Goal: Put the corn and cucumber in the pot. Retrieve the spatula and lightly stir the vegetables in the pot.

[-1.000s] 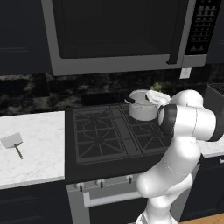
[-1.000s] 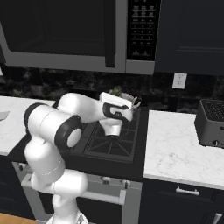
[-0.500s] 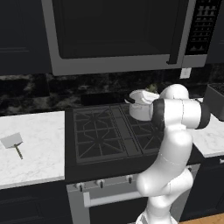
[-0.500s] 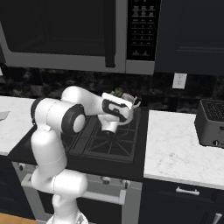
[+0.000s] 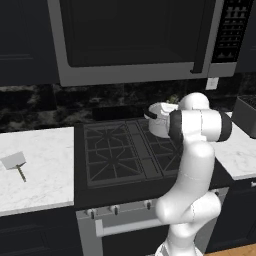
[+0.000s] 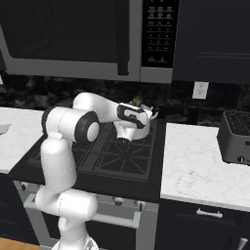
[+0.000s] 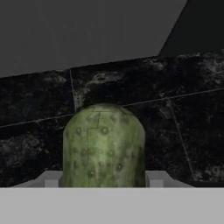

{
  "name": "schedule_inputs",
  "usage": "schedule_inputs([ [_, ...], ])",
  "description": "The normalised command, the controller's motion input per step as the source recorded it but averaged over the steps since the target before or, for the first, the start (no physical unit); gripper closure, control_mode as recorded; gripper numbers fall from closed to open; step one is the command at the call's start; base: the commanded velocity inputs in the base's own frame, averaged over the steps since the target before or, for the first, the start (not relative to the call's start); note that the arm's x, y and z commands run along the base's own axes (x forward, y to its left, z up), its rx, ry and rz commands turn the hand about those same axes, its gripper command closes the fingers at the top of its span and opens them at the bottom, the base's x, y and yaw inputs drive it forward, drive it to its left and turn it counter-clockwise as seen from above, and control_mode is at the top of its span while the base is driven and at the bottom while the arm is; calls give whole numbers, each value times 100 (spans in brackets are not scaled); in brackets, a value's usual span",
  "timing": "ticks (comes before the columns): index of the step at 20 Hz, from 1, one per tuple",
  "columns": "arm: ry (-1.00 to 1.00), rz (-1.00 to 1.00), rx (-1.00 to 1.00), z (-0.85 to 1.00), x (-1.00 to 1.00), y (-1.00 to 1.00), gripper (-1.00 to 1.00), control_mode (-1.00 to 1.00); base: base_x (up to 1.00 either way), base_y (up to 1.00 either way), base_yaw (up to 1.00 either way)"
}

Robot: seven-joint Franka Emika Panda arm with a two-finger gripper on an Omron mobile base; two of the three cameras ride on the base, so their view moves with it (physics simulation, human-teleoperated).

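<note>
- The tool (image 7: 103,186) pinches the cucumber (image 7: 103,146), which stands up between its two tips.
- Beyond the tool lies the dark tiled wall (image 7: 175,109).
- The pot (image 5: 161,119) sits on the stove (image 5: 125,152), just under the tool.
- The spatula (image 5: 16,163) lies on the white tabletop (image 5: 37,170), far to the tool's left.

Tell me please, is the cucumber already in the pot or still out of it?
Out: the cucumber sits between the gripper's fingers, facing the backsplash.
</note>
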Motion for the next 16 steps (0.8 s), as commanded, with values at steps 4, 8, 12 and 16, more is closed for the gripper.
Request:
schedule_inputs([
  [4, 15, -13, -12, -22, 28, 0, 100, -100, 0, 0, 0],
  [8, 14, -8, -13, -43, 8, 1, 100, -100, 0, 0, 0],
  [12, 7, 0, -14, -45, 0, 18, -100, -100, 0, 0, 0],
  [16, -1, 0, -5, -3, -17, 3, -100, -100, 0, 0, 0],
])
